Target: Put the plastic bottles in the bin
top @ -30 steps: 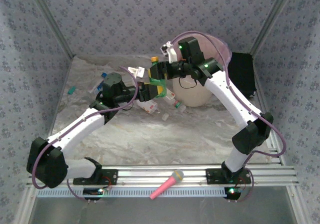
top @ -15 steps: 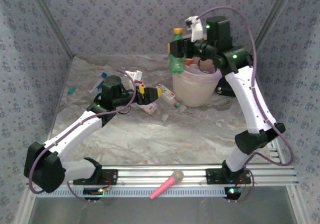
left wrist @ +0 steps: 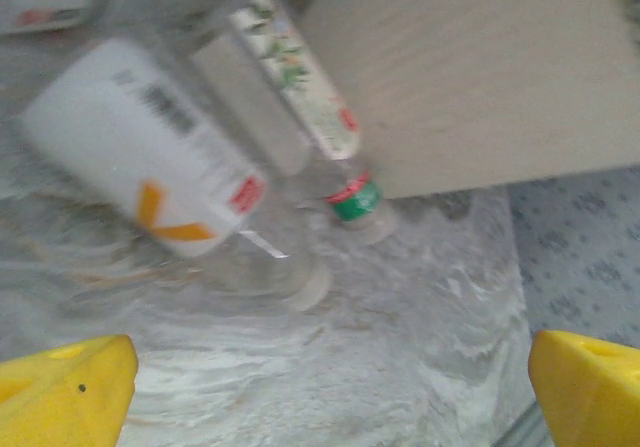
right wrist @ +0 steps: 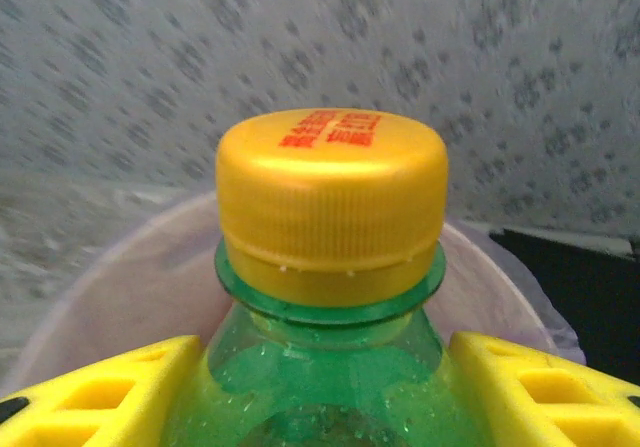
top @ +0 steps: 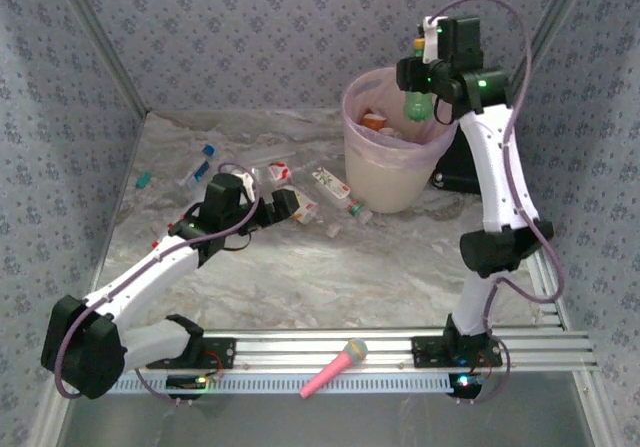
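Your right tool [right wrist: 320,407] is clenched on the green bottle [top: 417,105], yellow cap up, above the far right rim of the bin [top: 385,182]. Bring it over the middle of the mouth before letting go, so it cannot glance off the rim. Your left tool [top: 283,204] is released, low over the bench [top: 400,267] by the loose bottles [left wrist: 150,172] beside the bin.

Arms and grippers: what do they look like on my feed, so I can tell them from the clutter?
The left arm and right arm both have white shells, black joint housings, green indicator lights and looping purple cables. The fingers are bright yellow plastic with gridded cut-outs.
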`<move>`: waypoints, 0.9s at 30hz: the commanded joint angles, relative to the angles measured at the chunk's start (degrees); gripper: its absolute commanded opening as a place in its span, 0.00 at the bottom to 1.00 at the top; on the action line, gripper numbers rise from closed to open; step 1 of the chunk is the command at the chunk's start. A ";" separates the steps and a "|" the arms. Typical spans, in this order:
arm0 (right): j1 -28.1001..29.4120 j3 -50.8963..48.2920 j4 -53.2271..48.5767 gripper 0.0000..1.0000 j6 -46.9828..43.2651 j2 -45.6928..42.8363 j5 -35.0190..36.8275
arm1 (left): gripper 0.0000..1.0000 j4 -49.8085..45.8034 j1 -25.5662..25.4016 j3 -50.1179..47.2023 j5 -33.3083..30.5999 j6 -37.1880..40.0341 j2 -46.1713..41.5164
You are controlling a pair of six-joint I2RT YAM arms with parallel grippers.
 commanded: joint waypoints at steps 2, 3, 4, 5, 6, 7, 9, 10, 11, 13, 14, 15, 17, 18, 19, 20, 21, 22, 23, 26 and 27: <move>-2.06 2.20 -3.24 0.43 -2.02 4.52 5.67 | 1.00 -1.54 0.44 -1.40 -4.04 -5.93 -0.62; -2.24 2.20 -3.77 0.43 -2.00 5.42 5.70 | 1.00 -1.78 0.50 -1.39 -4.43 -6.24 -0.69; -2.49 2.08 -4.01 0.43 -2.12 6.35 5.53 | 0.99 -1.88 0.46 -1.41 -4.62 -6.43 -0.81; -2.71 1.85 -4.35 0.43 -2.06 7.04 5.24 | 0.99 -1.97 0.46 -1.54 -4.73 -6.61 -0.87; -2.91 1.81 -4.94 0.43 -2.16 7.86 4.75 | 0.99 -2.06 0.46 -1.49 -4.82 -6.77 -0.96; -3.15 1.88 -5.87 0.43 -2.17 8.74 3.84 | 0.99 -2.16 0.49 -1.58 -5.01 -6.82 -1.16; -3.86 1.68 -7.42 0.43 -2.09 10.22 1.15 | 0.99 -2.24 0.50 -1.66 -5.36 -6.79 -1.38; -4.27 1.28 -7.96 0.44 -1.94 10.84 0.83 | 0.99 -2.30 0.49 -1.71 -5.69 -6.72 -1.48; -4.49 0.77 -8.56 0.44 -2.03 11.22 0.32 | 0.98 -2.39 0.48 -1.75 -5.88 -6.71 -1.51; -4.43 -2.04 -8.01 0.44 -2.84 11.12 0.10 | 0.98 -2.49 0.47 -1.75 -6.20 -6.71 -1.59; -4.30 -3.30 -7.68 0.44 -3.20 10.97 -0.22 | 0.98 -2.50 0.44 -1.66 -6.26 -6.71 -1.63; -4.15 -4.51 -7.47 0.45 -3.47 10.86 -0.32 | 0.98 -2.56 0.48 -1.61 -6.37 -6.69 -1.49; -3.85 -6.90 -6.85 0.45 -3.80 10.76 -0.70 | 0.98 -2.76 0.47 -1.42 -6.61 -6.63 -1.27; -3.75 -7.78 -6.62 0.45 -3.84 10.82 -1.24 | 0.98 -2.85 0.49 -1.37 -6.68 -6.54 -1.16; -3.79 -8.40 -6.57 0.45 -3.76 11.05 -1.73 | 0.98 -2.85 0.44 -1.23 -6.65 -6.53 -0.98; -3.83 -8.92 -6.48 0.45 -3.80 11.31 -2.06 | 0.98 -2.85 0.51 -1.23 -6.57 -6.53 -0.88; -3.79 -9.39 -6.51 0.45 -3.63 11.68 -2.42 | 0.98 -2.92 0.55 -0.98 -6.57 -6.52 -0.66; -3.84 -9.95 -6.35 0.45 -3.51 12.01 -2.90 | 0.98 -2.98 0.54 -0.94 -6.59 -6.42 -0.53; -3.93 -10.29 -6.31 0.46 -3.43 12.35 -3.35 | 0.98 -3.07 0.56 -0.82 -6.56 -6.40 -0.46; -3.92 -11.11 -6.63 0.46 -3.79 13.74 -4.79 | 0.98 -3.62 0.68 -0.55 -6.75 -6.44 -0.27; -3.85 -11.08 -6.98 0.47 -4.27 14.29 -5.09 | 0.97 -4.08 0.65 -0.36 -7.10 -6.71 -0.26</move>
